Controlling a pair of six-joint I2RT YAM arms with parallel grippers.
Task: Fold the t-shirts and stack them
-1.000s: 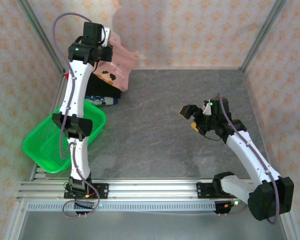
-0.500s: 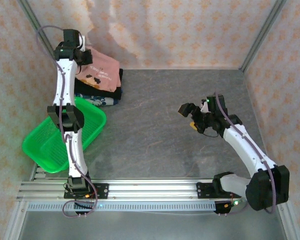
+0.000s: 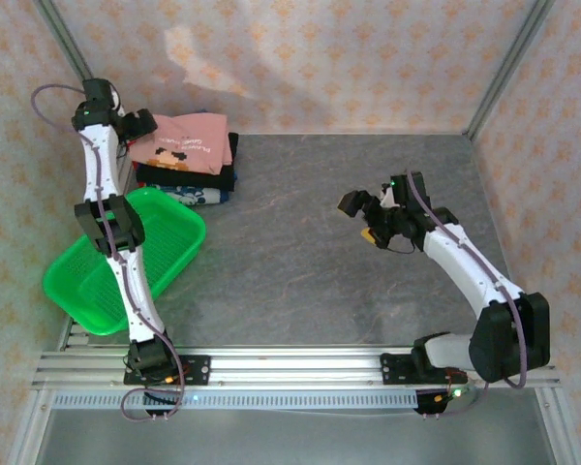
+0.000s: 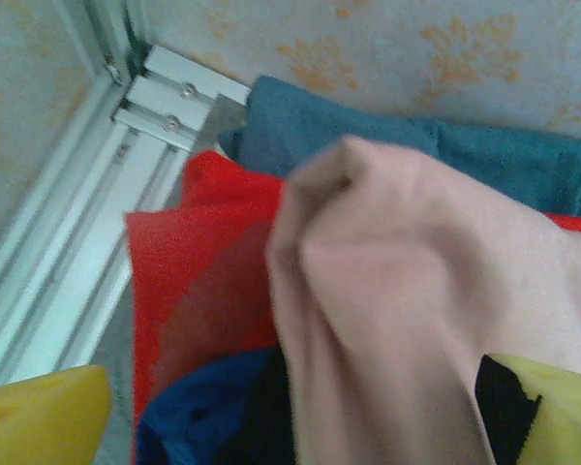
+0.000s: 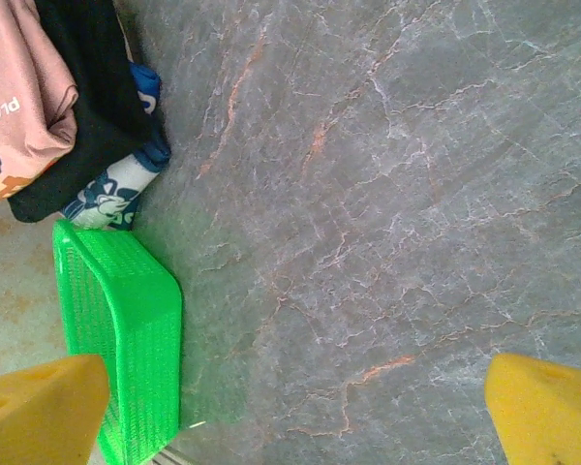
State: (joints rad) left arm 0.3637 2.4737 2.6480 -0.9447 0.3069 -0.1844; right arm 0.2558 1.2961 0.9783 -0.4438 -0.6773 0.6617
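Pink t-shirt (image 3: 179, 140) now lies atop the folded stack (image 3: 189, 179) in the far-left corner, no longer lifted. The left gripper (image 3: 134, 126) has swung left and opened beside it; the right gripper (image 3: 360, 219) stays spread wide over the table (image 3: 320, 262).

I count five shirts: pink shirt (image 3: 179, 143), black shirt (image 3: 189, 176), blue-patterned shirt (image 3: 199, 197), red shirt (image 4: 203, 271), teal shirt (image 4: 368, 136). One basket (image 3: 77, 291). Two of mine: left gripper (image 3: 136, 126), right gripper (image 3: 360, 220).

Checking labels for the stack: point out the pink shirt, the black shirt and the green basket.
pink shirt (image 3: 189, 136), top view, its top face.
black shirt (image 5: 92, 97), right wrist view, middle of the folded cloth.
green basket (image 3: 73, 286), top view, mesh floor.
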